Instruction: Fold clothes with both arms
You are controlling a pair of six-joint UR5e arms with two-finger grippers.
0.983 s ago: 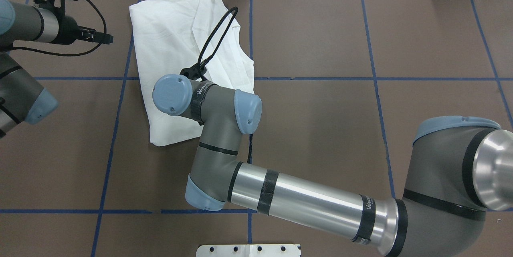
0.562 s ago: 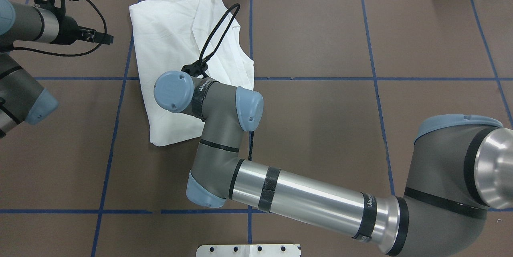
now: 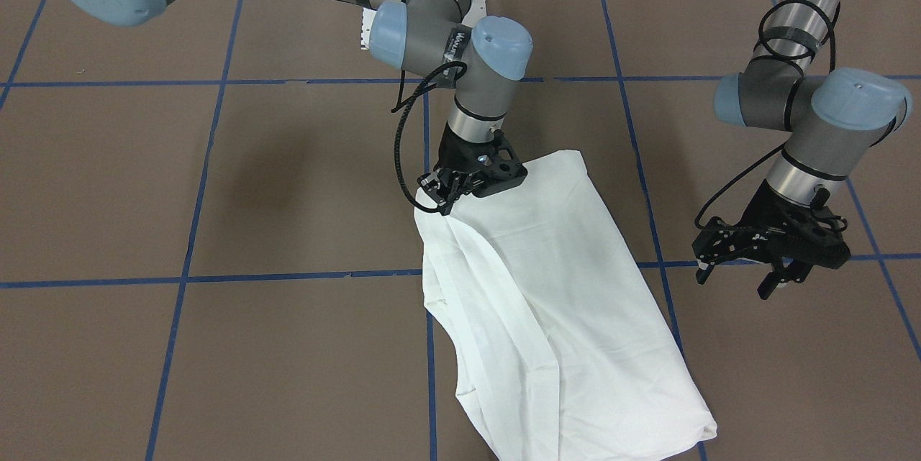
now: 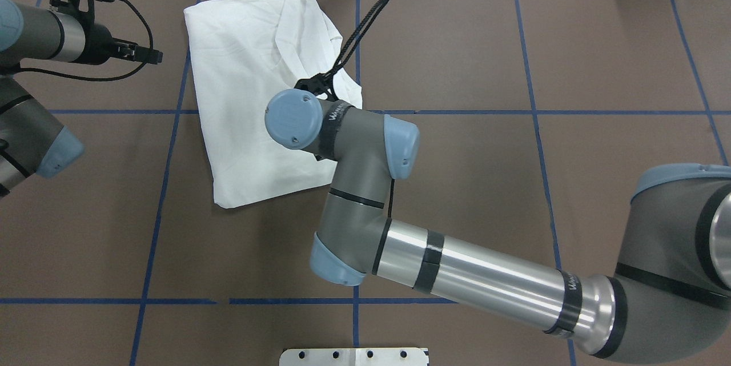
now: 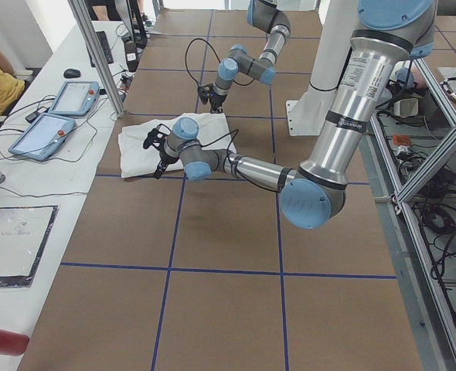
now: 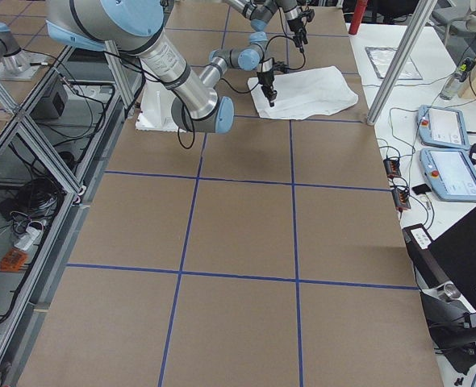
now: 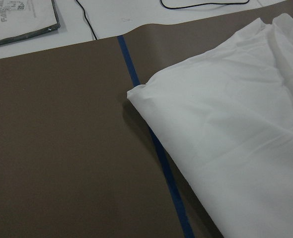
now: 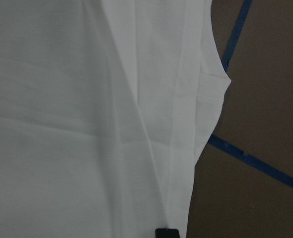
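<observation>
The white shirt [image 3: 561, 303] lies flat on the brown tabletop [image 3: 216, 180], folded into one long shape. In the overhead view it sits in the far part of the tabletop on the robot's left side, and its far end is close to the tabletop's far edge. One of its long edges is fairly straight, and the other is curved. One long edge has a raised fold running along it. The shirt lies across some blue tape lines [image 3: 288, 276], and one corner [image 7: 136, 91] rests right on a tape line.

The right arm [image 4: 457, 269] reaches across from the other side, and its wrist hangs over the shirt's near end. The right fingers [image 3: 442, 201] point down and touch the shirt at the end of the raised fold. They are pinching the cloth. A black cable [image 4: 360, 29] loops up from this wrist, over the shirt.

The left fingers [image 3: 737, 256] are spread apart and hold nothing. They hang above the bare tabletop beside the shirt, and they do not touch it. There is bare brown tabletop between them and the shirt's long edge.

On the robot's right side, most of the tabletop is bare. A white plate [image 4: 354, 356] sits at the near edge.
</observation>
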